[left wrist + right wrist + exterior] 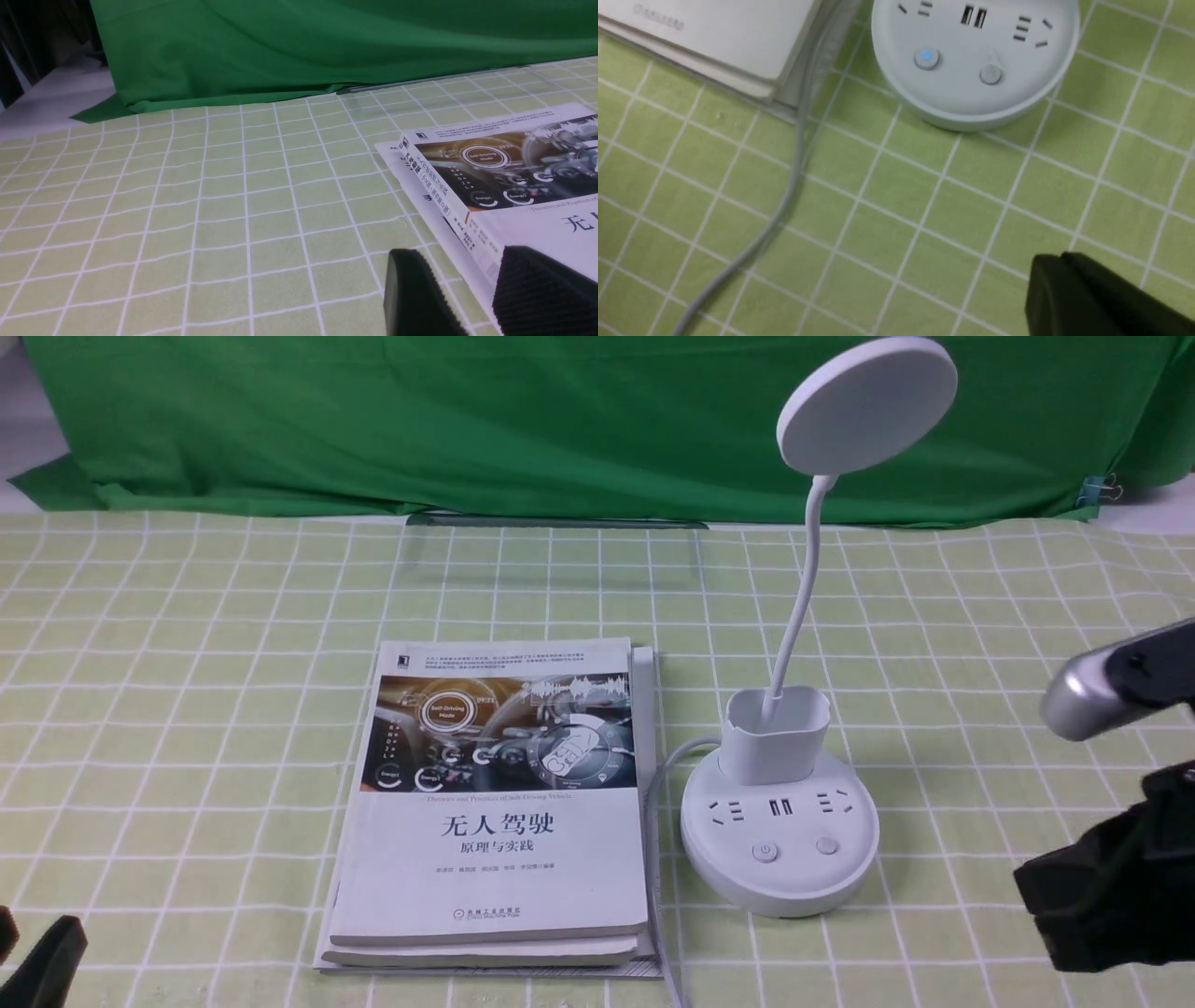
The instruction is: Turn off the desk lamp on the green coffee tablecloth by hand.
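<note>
The white desk lamp stands on the green coffee tablecloth (187, 709), right of centre. Its disc head (866, 403) is raised on a thin neck above a cup-like holder (777, 733) and a round base (780, 887). The base shows two buttons (765, 851), and in the right wrist view (971, 102) one button (926, 57) glows blue. My right gripper (1036, 891) is shut and empty (1057, 261), above the cloth to the right of and nearer than the base. My left gripper (458, 254) is open and empty, raised at the front left (42, 957).
A small stack of books (495, 803) lies left of the lamp base, also seen in the left wrist view (504, 177). The lamp's grey cord (653, 859) runs between books and base toward the front edge (784, 200). A dark green backdrop cloth (467, 420) hangs behind.
</note>
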